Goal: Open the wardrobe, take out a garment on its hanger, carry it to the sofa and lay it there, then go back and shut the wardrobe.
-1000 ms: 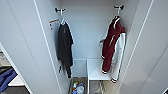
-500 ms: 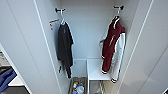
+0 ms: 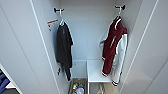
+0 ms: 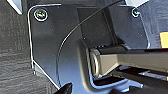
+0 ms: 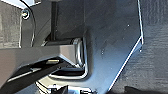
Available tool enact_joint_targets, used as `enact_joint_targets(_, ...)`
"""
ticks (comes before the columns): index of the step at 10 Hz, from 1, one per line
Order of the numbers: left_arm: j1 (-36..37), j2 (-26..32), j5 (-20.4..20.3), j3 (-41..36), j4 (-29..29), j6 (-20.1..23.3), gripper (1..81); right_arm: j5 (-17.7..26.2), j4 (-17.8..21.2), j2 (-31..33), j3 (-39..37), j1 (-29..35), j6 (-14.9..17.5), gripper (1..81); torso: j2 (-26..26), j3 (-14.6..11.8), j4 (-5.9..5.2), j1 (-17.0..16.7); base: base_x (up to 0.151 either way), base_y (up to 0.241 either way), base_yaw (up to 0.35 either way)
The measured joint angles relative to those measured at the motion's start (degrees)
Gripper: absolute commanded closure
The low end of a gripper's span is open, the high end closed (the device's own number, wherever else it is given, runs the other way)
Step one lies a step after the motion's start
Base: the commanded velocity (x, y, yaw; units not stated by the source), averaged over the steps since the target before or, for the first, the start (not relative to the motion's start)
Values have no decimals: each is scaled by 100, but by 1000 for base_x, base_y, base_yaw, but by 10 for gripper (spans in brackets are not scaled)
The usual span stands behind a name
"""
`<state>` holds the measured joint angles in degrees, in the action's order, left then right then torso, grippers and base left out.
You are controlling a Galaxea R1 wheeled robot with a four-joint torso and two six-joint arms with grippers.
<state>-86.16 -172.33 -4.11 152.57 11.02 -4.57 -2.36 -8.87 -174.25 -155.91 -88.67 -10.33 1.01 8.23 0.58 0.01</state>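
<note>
Wardrobe (image 3: 87, 37) open, both doors swung wide; garment not yet taken.
Maroon garment (image 3: 113, 47) right of centre, on white hanger (image 3: 119, 12) hooked over black peg (image 3: 120, 7) at upper right. Best lifted by the hook, up and clear of the peg. Black T-shirt (image 3: 63, 47) at left. Bin (image 3: 77, 87) at bottom centre, holding mixed colourful items, unidentifiable. Claw state on either arm: open.
</note>
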Motion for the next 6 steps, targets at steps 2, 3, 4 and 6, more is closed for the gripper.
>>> enact_joint_targets(2,24,-2,-16,0,9,-2,10,-9,-41,-1,1,9,5,10,0,-2,0,0,101,0,0)
enact_joint_targets(3,9,-2,-7,0,9,-2,10,9,-46,-1,4,-11,5,10,0,-2,0,0,101,0,0)
enact_joint_targets(4,2,-2,-2,0,9,-2,10,6,-49,-4,4,-11,5,10,0,-2,0,0,101,0,0)
enact_joint_targets(6,-24,-2,0,0,9,-2,10,9,-60,-17,6,-22,5,10,2,-2,0,-1,106,0,0)
